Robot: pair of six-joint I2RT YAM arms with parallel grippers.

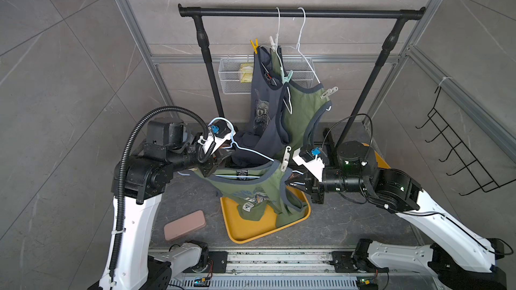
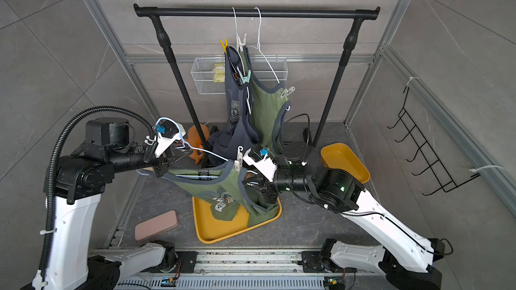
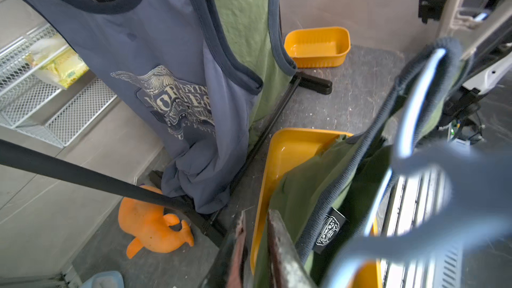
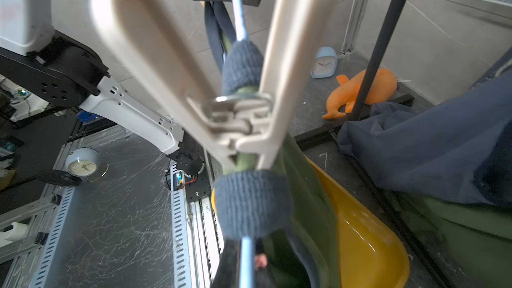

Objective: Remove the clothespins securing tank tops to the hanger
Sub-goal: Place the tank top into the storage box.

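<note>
- A matte pink-brown case [image 1: 184, 225] with rounded corners lies flat on the dark veined table [image 1: 349, 224]; bare tabletop separates it from the tray.
- The left gripper [image 1: 219, 161] sits at the left end of a thin pale-blue wire hanger [image 1: 251, 152]; its scuffed fingers [image 3: 277, 245] stand nearly together with a slim gap between; what they pinch cannot be told.
- The soft front olive tank top [image 1: 251, 188], edged in ribbed blue-grey trim, drapes from that hanger; its hem pools in the glossy yellow tray [image 1: 251, 232].
- A white clothespin [image 1: 285, 159] of smooth plastic stands upright, clamped over the right strap; just beside it the right gripper [image 1: 290, 182] is closed on the hanger's wire.
- Behind, a slate-blue tank top [image 1: 262, 101] and a rear olive tank top [image 1: 301, 112] hang touching under the black rail [image 1: 301, 12]; a yellow clothespin [image 1: 254, 46], a second white clothespin [image 1: 272, 41], a mint clothespin [image 1: 287, 77] and a grey-white clothespin [image 1: 329, 92] grip their straps.
- The rail's slanted legs and a white mesh basket [image 1: 234, 79] hem in the back; a small yellow tub [image 2: 343, 163] sits far right.
</note>
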